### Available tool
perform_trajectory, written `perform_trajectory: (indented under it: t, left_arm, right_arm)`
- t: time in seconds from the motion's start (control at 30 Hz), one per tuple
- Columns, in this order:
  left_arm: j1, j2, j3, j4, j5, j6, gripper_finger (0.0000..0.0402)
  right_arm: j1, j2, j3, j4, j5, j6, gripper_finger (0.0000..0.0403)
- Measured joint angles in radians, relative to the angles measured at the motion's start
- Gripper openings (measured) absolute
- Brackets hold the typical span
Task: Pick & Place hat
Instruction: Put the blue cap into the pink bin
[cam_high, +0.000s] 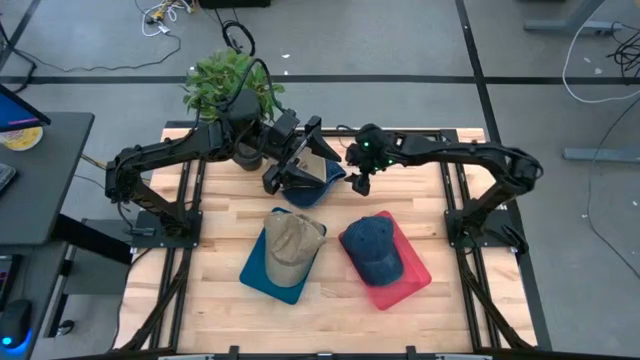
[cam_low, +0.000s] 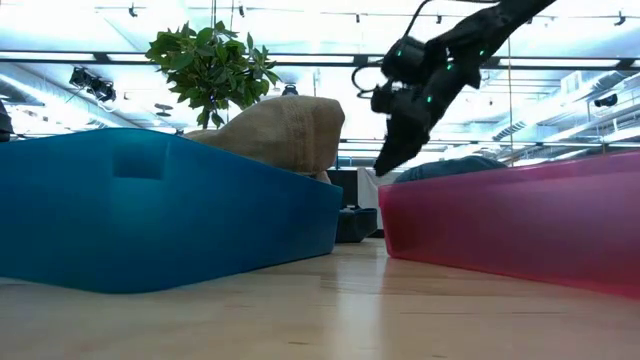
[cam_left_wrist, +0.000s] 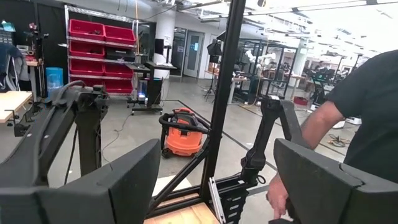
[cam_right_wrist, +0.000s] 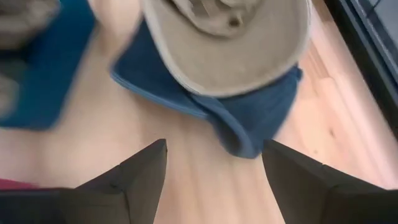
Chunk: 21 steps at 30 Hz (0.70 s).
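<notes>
We see the right claw (cam_high: 358, 180) hanging open and empty above the back of the tabletop (cam_high: 330, 310), just right of a blue hat (cam_right_wrist: 249, 121) with a tan hat (cam_right_wrist: 227, 43) lying on it. In the right wrist view, both hats lie just beyond the spread fingers (cam_right_wrist: 140, 171). The left claw (cam_high: 300, 160) stands wide open over the same pile, holding nothing. Nearer the front, a tan cap (cam_high: 292, 240) sits in a blue tray (cam_high: 258, 272) and a navy cap (cam_high: 374, 245) in a red tray (cam_high: 415, 275).
</notes>
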Motion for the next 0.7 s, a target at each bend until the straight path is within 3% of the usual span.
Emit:
perform_trajectory:
  t: [0.43, 0.7]
  left_arm:
    - [0.0, 0.0, 0.0, -0.01, 0.0, 0.0, 0.0319]
    - [0.0, 0.0, 0.0, -0.029, 0.0, 0.015, 0.0319]
  right_arm:
    - [-0.003, 0.041, 0.0, 0.129, 0.139, -0.226, 0.0265]
    - [-0.004, 0.067, 0.0, 0.143, 0.089, -0.283, 0.0265]
